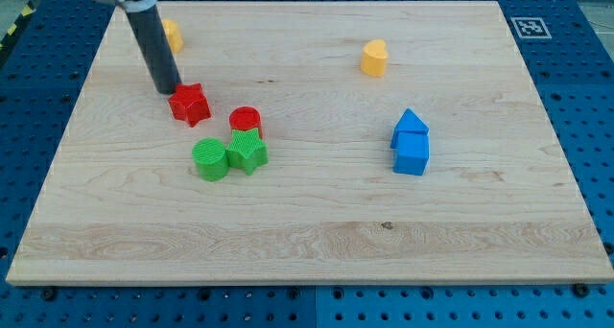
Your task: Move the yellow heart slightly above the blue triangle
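Note:
The yellow heart [374, 58] lies on the wooden board toward the view's top, right of centre. The blue triangle [410, 124] lies below and to the right of it, touching a blue cube [413, 155] just beneath. My tip [168, 89] is far off at the view's left, at the left edge of a red star [191, 105]. The rod rises from there to the view's top left. A gap of bare board separates the heart from the triangle.
A second yellow block [173, 35] sits behind the rod at the top left, partly hidden. A red cylinder [246, 120], a green star [247, 152] and a green cylinder [210, 160] cluster left of centre. The board [317, 242] rests on a blue perforated surface.

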